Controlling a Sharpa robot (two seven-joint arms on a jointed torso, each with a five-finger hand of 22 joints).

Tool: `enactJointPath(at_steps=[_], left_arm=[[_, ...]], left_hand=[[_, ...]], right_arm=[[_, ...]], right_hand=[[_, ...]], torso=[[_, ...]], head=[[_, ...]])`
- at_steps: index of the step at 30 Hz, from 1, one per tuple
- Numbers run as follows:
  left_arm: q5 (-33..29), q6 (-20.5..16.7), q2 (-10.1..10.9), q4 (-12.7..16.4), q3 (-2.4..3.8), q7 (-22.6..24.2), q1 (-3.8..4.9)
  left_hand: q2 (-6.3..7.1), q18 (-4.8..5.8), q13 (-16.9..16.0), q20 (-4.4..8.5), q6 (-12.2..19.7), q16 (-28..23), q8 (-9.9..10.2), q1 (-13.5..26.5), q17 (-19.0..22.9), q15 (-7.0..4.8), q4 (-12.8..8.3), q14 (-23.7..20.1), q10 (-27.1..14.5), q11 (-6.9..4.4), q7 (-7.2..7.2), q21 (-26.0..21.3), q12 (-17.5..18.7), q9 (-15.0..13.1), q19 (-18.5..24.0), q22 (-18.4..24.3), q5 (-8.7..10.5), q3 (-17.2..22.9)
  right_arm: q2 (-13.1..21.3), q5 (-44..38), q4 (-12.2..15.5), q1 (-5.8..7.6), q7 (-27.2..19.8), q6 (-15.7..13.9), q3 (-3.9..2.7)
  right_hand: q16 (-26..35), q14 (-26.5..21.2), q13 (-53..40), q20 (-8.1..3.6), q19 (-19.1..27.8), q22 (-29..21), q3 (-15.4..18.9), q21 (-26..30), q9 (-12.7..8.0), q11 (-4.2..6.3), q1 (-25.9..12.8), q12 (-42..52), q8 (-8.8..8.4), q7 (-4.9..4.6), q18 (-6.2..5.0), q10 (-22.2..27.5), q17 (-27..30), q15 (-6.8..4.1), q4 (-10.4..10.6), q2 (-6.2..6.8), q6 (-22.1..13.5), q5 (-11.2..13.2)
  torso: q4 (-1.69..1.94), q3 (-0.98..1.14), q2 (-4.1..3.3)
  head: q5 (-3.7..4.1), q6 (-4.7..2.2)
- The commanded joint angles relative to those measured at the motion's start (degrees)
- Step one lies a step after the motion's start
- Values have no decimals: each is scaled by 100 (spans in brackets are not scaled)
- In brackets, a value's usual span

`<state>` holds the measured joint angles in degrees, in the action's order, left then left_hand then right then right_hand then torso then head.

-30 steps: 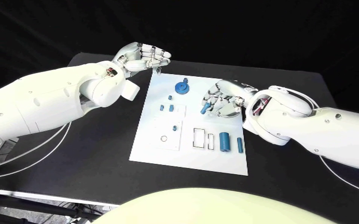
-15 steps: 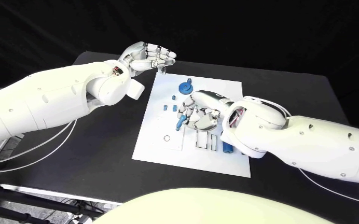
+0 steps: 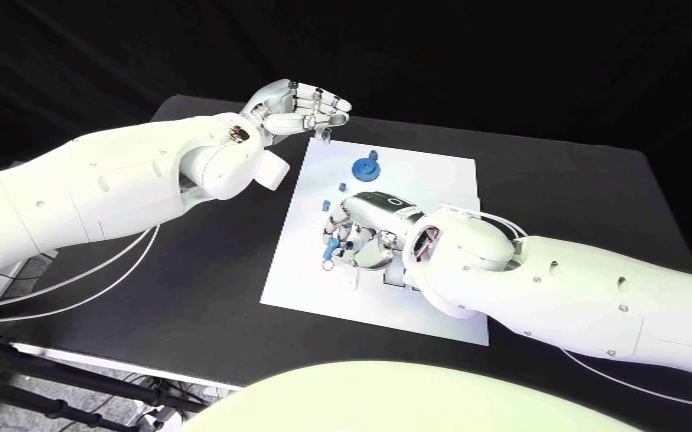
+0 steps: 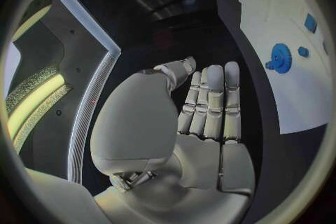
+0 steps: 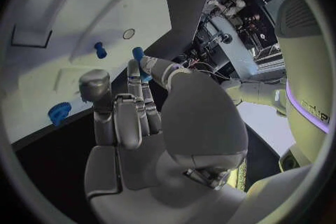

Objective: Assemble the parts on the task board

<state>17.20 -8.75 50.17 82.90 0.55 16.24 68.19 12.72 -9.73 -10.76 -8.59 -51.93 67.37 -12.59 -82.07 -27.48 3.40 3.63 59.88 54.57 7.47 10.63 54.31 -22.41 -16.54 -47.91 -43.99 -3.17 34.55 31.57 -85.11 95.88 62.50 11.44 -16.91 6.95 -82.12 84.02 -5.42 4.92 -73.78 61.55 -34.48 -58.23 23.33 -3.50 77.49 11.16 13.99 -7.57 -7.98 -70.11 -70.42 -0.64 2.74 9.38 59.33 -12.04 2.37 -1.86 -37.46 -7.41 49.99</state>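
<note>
Blue part [image 5: 140, 61] pinched in right hand [image 3: 361, 224] over task board [image 3: 433, 177].

- One white task board [image 3: 433, 177] lies on one black table [image 3: 173, 282].
- One blue gear [image 3: 365, 166] stands on the board, near its far edge.
- One small blue part shows loose on the board in the right wrist view.
- Two hands are present: the left hand [image 3: 299, 109] and the right hand [image 3: 361, 222].

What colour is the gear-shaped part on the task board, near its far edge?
Blue. The gear-shaped part shows best in the left wrist view, against the white task board.
</note>
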Motion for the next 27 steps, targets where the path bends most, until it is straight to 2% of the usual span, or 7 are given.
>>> enactJointPath(at_steps=[1, 7, 13, 27], left_arm=[[2, 79, -10, 16, 3, 33, 3], [2, 78, -6, 20, 3, 30, 3], [2, 83, -9, 19, 3, 25, 4], [2, 91, -5, 14, 3, 13, 4]], left_hand=[[-18, -78, -2, -36, 27, -22, -19, 20, 4, -11, 3, -31, -45, -7, 11, -20, -11, 5, -2, 6, 7, -41], [-18, -78, -2, -36, 27, -22, -19, 20, 4, -11, 3, -31, -45, -7, 11, -20, -11, 5, -2, 6, 7, -41], [-18, -78, -2, -36, 27, -22, -19, 20, 4, -11, 3, -31, -45, -7, 11, -20, -11, 5, -2, 6, 7, -41], [-18, -78, -2, -36, 27, -22, -19, 20, 4, -11, 3, -31, -45, -7, 11, -20, -11, 5, -2, 6, 7, -41]], right_arm=[[-51, -421, -55, -27, 70, 63, 6], [-130, -564, -129, -67, 129, 76, 25], [-181, -616, -164, -102, 145, 99, 39], [-164, -625, -160, -125, 153, 209, 54]], right_hand=[[-20, 229, -6, 14, -4, 1, 7, 31, 207, -18, -38, -20, 64, -9, 78, 13, 8, -15, -33, 2, -6, 18], [-23, 230, -7, 15, -10, 14, 5, 18, 210, -18, -36, -24, 64, -11, 81, 13, 1, -14, -39, 3, -10, 18], [-26, 231, -8, 15, -8, 11, 4, 22, 211, -19, -35, -25, 65, -11, 80, 13, -5, -14, -40, 3, -11, 17], [-27, 232, -11, 16, -14, 23, 2, 11, 216, -20, -36, -29, 67, -13, 83, 8, -6, -13, -46, 4, -12, 10]], torso=[[-1, 11, -9], [2, 7, -6], [3, 13, -2], [1, 8, 0]], head=[[-21, 1], [-30, 1], [-40, 1], [-51, 1]])
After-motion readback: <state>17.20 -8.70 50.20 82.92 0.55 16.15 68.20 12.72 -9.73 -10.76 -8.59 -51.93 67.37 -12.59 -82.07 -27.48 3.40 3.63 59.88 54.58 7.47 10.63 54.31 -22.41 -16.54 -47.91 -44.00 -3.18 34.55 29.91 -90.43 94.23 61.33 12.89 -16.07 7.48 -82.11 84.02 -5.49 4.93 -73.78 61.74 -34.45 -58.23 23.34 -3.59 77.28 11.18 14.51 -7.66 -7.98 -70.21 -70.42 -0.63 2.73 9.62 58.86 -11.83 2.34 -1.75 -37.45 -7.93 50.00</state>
